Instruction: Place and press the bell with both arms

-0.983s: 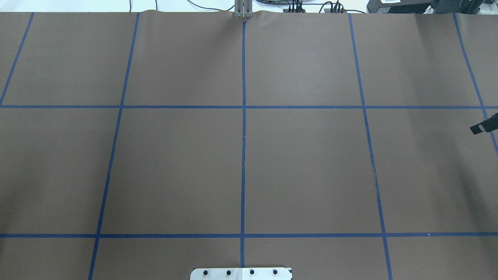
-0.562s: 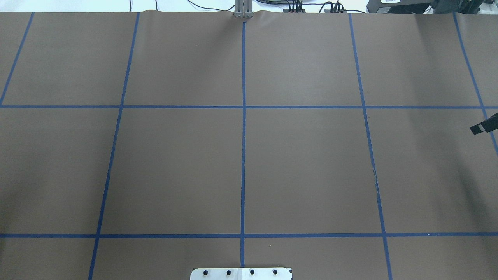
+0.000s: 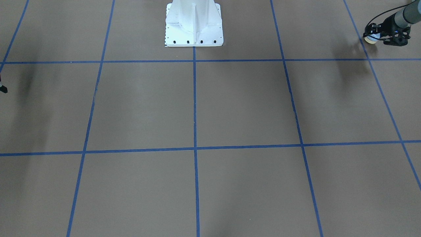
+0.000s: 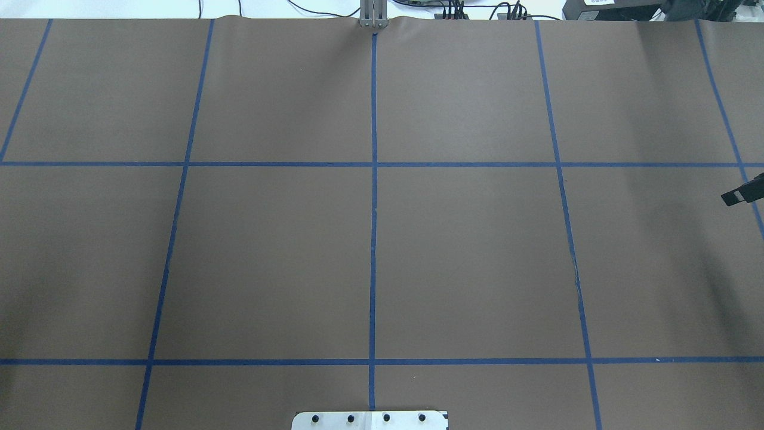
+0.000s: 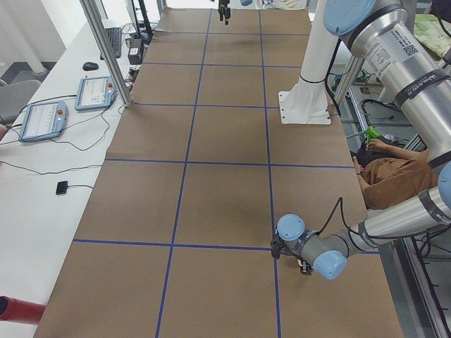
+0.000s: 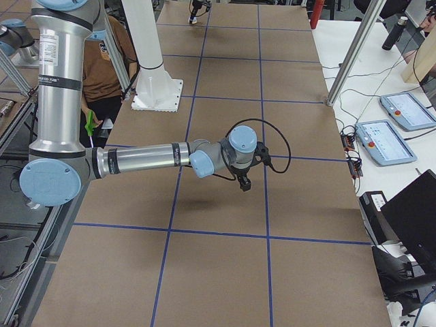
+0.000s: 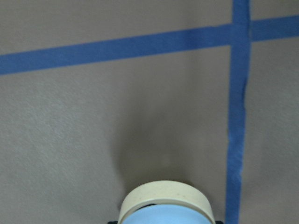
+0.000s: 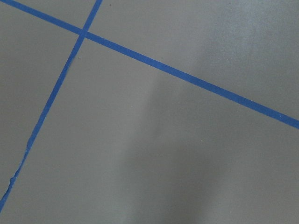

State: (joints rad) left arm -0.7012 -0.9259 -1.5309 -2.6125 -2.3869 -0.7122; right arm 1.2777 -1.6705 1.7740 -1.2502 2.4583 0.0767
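Observation:
My left gripper (image 3: 378, 34) is shut on the bell (image 3: 371, 39) and holds it low over the brown table cover, near a blue tape line at the robot's left end. In the left wrist view the bell (image 7: 164, 207) shows its cream base ring and light-blue dome at the bottom edge, beside a tape line. My right gripper (image 4: 742, 194) pokes in at the overhead view's right edge, and only one black tip shows, so I cannot tell whether it is open or shut. The exterior right view shows it (image 6: 244, 180) hovering above the cover.
The white bolted pedestal (image 3: 194, 24) stands at the robot's side of the table. Blue tape lines (image 4: 373, 179) divide the brown cover into squares. Tablets (image 6: 390, 139) and cables lie beyond the far long edge. A person (image 5: 394, 176) sits behind the robot.

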